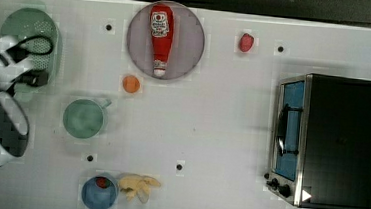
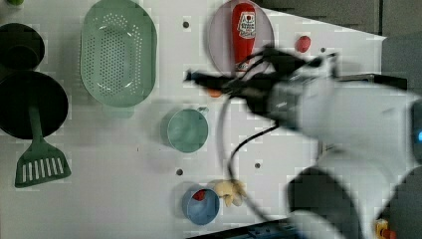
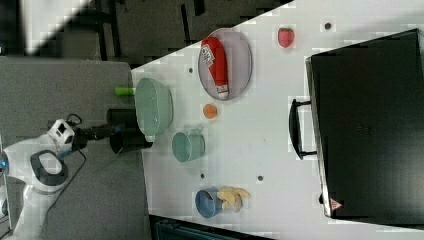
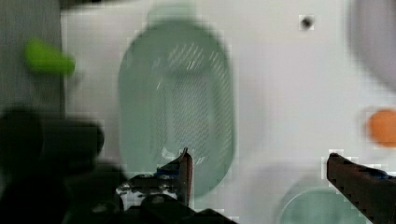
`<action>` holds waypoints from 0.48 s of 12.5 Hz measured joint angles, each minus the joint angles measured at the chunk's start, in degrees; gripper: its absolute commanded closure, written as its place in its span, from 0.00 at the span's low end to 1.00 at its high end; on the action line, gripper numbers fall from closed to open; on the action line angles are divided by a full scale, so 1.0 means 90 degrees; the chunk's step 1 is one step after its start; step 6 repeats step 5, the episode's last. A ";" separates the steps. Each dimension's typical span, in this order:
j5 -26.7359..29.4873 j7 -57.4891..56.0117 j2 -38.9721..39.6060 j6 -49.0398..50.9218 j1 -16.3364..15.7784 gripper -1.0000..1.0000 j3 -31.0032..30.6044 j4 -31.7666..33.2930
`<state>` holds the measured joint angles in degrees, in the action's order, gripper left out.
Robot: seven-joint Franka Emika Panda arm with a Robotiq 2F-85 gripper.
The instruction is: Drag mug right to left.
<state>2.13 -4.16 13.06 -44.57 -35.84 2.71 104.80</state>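
I see the gripper (image 4: pixel 258 161) with jaws wide apart, holding nothing; the mug (image 1: pixel 83 118) is empty, beside it the blue bowl (image 1: pixel 99 193) holds a red item (image 1: pixel 101 182)

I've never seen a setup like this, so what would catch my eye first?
Probably the red ketchup bottle lying on a round plate at the top view's top middle. Next, the big black toaster oven on the top view's right. Then the white robot arm, its pincer open, above the green colander.
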 measured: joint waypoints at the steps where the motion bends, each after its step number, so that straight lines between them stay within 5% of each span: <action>1: 0.0002 0.0005 -0.0108 0.0246 0.0000 0.00 0.0336 -0.0106; 6: -0.0041 0.0005 -0.0147 0.1299 0.0423 0.00 0.1696 -0.0379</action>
